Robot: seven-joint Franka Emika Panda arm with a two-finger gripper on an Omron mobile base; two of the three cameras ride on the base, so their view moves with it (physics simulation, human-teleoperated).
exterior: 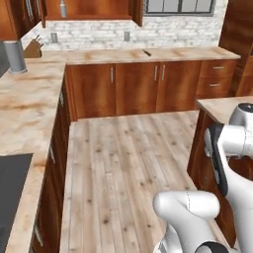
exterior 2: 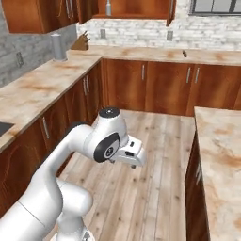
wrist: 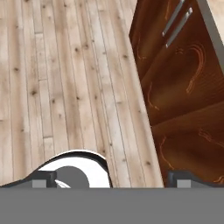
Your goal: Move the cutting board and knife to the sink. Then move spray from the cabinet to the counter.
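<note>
The claw (wrist: 111, 181) hangs over the wooden floor (wrist: 65, 78) with its fingers spread wide and nothing between them. In the hand view the two dark tips stand far apart, looking down at bare planks and the door of a low cabinet (wrist: 183, 87). The arm is folded close above its base, a carrying posture that likely suits driving rather than reaching, since nothing lies near enough to grasp.

The task's things are all well away from the claw. A small dark item (exterior: 147, 52) lies on the far surface (exterior: 148, 55), ahead of the claw and below the window; it may be the knife, but it is too small to tell. I cannot make out a cutting board. High ahead, the wall cabinet (exterior: 94, 10) stands open, and on its shelf is a pale bottle (exterior: 63, 9), probably the spray, cut off by the top of the view. A knife block (exterior: 33, 48) and a grey canister (exterior: 15, 55) sit in the far corner. I cannot pick out a sink for certain.
</note>
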